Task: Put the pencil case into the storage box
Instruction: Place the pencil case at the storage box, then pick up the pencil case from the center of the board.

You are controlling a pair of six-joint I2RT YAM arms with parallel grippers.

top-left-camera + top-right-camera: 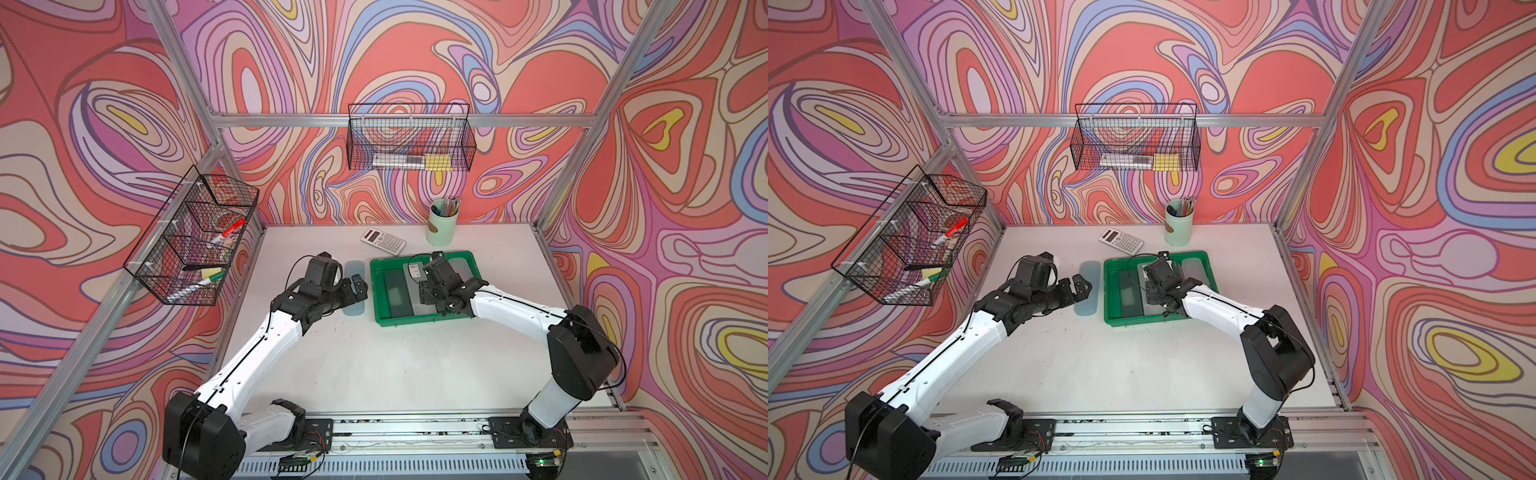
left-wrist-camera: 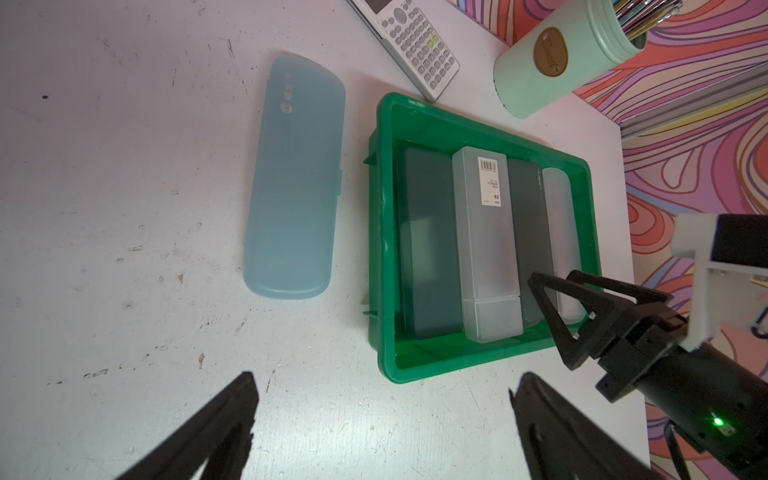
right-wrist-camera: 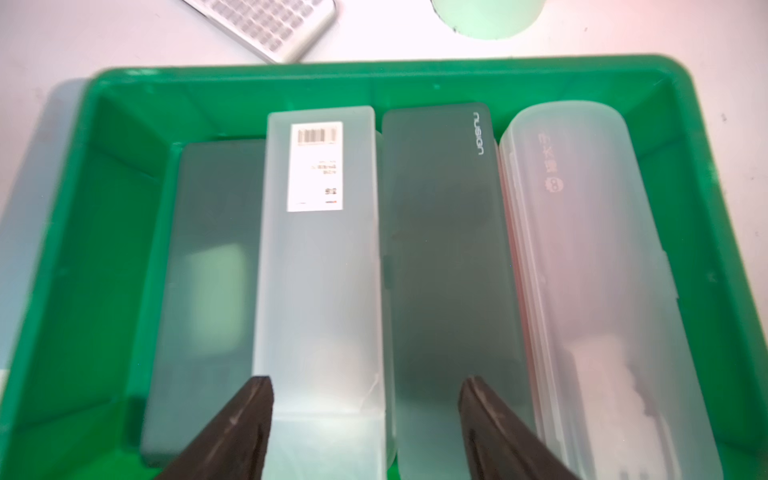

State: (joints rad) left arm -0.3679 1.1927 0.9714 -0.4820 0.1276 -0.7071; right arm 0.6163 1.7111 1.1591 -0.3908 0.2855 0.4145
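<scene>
Left claw (image 2: 384, 376) spread, blue pencil case (image 2: 293, 178) just ahead on worktop (image 2: 124, 208); right claw (image 3: 365, 379) spread above storage box (image 3: 374, 68).

1. Top pair: stereo head up high on the near side of the table (image 1: 395, 365), looking down & fwd. Far off, whole tabletop in both top views, nearly the same pic.
2. L wrist cam: behind left gripper (image 2: 386, 376), facing down, mid-range, sees the whole storage box (image 2: 382, 249).
3. R wrist cam: behind right gripper (image 3: 365, 380), v. close, looking down into the storage box.
4. All four views share the storage box.
</scene>
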